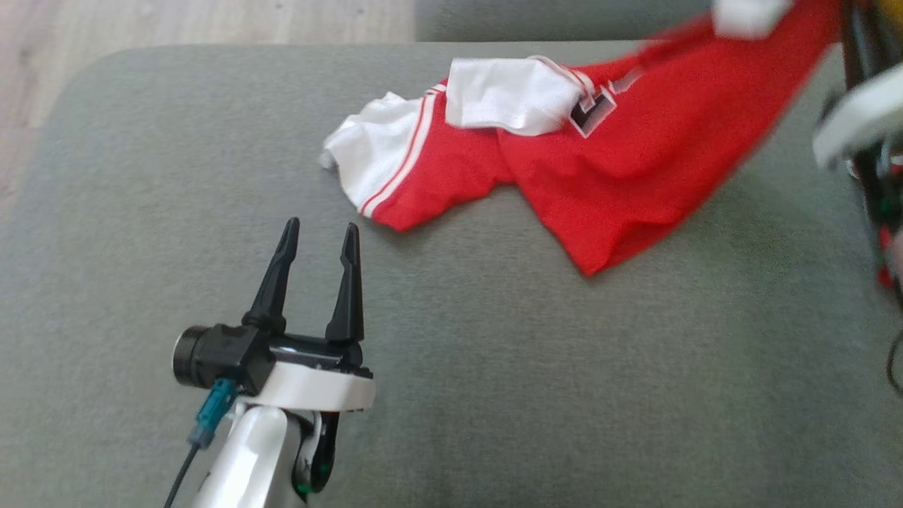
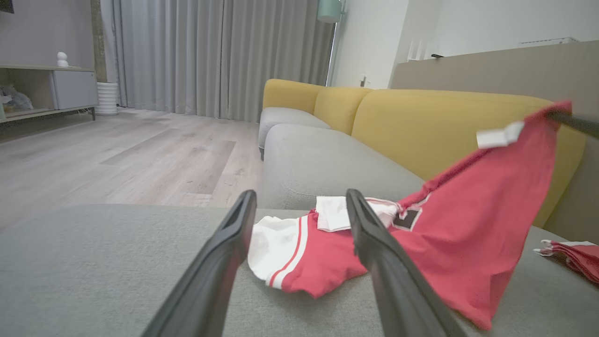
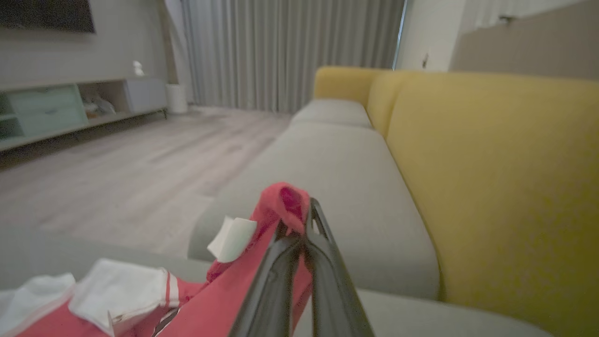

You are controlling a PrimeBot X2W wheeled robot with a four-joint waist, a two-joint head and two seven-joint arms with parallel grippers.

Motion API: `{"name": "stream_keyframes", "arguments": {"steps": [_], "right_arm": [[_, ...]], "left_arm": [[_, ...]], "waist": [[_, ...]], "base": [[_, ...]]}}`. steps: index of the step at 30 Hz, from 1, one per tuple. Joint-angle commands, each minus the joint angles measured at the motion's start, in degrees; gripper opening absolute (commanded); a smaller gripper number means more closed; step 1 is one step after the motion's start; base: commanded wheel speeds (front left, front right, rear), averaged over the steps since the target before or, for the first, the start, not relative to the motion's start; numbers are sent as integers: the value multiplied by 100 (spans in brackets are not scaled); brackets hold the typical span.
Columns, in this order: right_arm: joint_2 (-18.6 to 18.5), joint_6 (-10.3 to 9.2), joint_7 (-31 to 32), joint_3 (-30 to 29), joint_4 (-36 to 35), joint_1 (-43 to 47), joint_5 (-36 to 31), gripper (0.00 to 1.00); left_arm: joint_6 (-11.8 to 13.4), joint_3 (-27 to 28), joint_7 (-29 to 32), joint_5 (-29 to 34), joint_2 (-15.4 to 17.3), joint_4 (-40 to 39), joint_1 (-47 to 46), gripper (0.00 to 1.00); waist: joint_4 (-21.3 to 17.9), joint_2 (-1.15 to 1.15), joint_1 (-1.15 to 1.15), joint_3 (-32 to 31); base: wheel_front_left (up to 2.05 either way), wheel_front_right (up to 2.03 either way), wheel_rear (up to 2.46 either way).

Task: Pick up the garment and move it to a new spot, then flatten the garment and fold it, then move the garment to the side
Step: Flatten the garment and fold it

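Left gripper point(image 1: 321, 226) closest, low over the near left part of the grey sofa seat point(image 1: 494, 395). Fingers spread wide, nothing between them, nothing touched, tips aimed at the far edge of the seat.

Garment point(image 1: 635, 162): red jersey with white sleeves and white striped trim, black-and-white patch partly showing. Laid along the far edge of the seat, from about the middle toward the far right corner. Left portion crumpled on the seat; right end lifted clear and drawn up taut over the far right corner. White sleeve end nearest the left gripper, ahead of it and a little to its right, clearly apart from the fingertips. From the left wrist, garment point(image 2: 468, 224) beyond and partly behind the two fingers.

Right gripper point(image 3: 305, 224) clamped tight on a bunched red fold at the raised end of the garment, fabric poking out above the fingertips. Small white tag point(image 3: 231, 238) hanging just beside the pinch.

Yellow backrest point(image 2: 444, 126) behind the seat. Second red-and-white cloth point(image 2: 571, 255) on the seat toward its right edge, apart from the garment; shape unclear. Right edge of the head view blurred.
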Motion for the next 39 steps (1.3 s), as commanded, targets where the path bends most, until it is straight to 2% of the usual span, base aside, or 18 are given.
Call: {"name": "stream_keyframes", "arguments": {"steps": [1,6,13,19,23,26,28,32,39], "right_arm": [[-66,-4,-4,-39,58,-31,-146,100],[162,-4,-315,-218,271,12,-247,100],[490,-4,-666,-439,-287,137,-534,100],[1232,-4,-743,-1008,-1646,1039,-1008,100],[1813,-4,-747,-1348,-2692,2062,-1461,100],[2052,-4,-748,-1497,-3277,2928,-1635,100],[2107,-4,-749,-1555,-3536,3431,-1725,100],[2126,-4,-749,-1601,-3784,4076,-1421,100],[2128,-4,-749,-1455,-3707,4141,-1557,100]], "left_arm": [[-13,196,-53,55,16,-136,-251,100],[-35,250,-53,117,19,-84,-298,100],[-51,347,-53,142,19,-76,-304,100],[-40,413,-53,126,18,-118,-211,100],[-36,425,-53,115,17,-151,-165,100],[-37,401,-53,89,17,-155,-126,100],[-43,375,-53,82,17,-150,-106,100],[-59,331,-53,89,17,-103,-94,100],[-82,242,-53,102,16,-85,-194,100]], "waist": [[-167,0,-1,65],[-380,0,-1,40],[-585,0,-1,-121],[-737,0,-1,-260],[-781,0,-1,-296],[-792,0,-1,-304],[-792,0,-1,-294],[-789,0,-1,-281],[-666,0,-1,-118]], "base": [[0,0,0],[0,0,0],[0,0,0],[0,0,0],[0,0,0],[0,0,0],[0,0,0],[0,0,0],[0,0,0]]}}
